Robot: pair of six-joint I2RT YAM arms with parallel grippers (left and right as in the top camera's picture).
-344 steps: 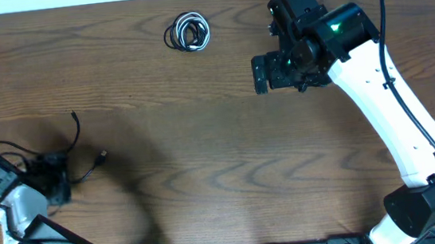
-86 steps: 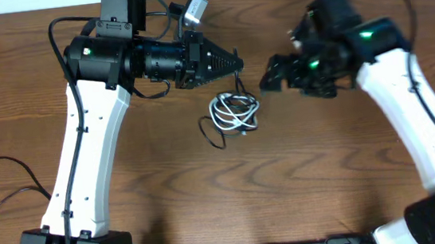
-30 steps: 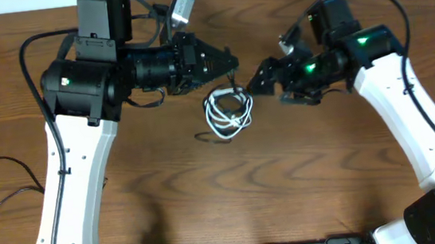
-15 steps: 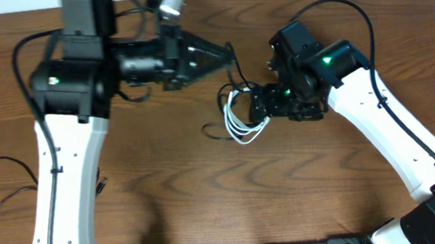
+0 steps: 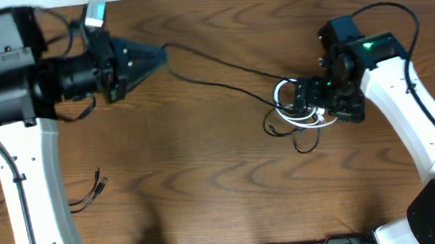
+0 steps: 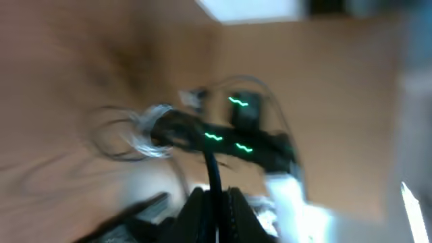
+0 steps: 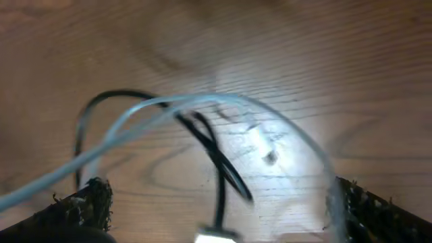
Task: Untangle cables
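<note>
The thin black cable [image 5: 220,70] stretches in two long, nearly straight runs away from the small bundle, so the untangling looks underway but not finished. The rest of it loops through the thin white cable [image 5: 282,93], which sits coiled in a few turns with slack black loops spilling beside it. The left gripper [image 5: 159,55] is clamped partway along that black cable, which leads in two strands from its fingertips toward the bundle, well away from it. The left wrist view is blurred but shows the cable leaving between the closed fingers. The right gripper [image 5: 305,104] stands wide open with the bundle directly between its fingers: the right wrist view shows the white arc and a black strand crossing the gap, neither of them pinched. What seems left is to draw the black end clear of the white coils. Another thin black lead with small plugs [image 5: 95,184] lies alone on the brown wooden table [image 5: 208,187], well below the left gripper, perhaps already freed.
</note>
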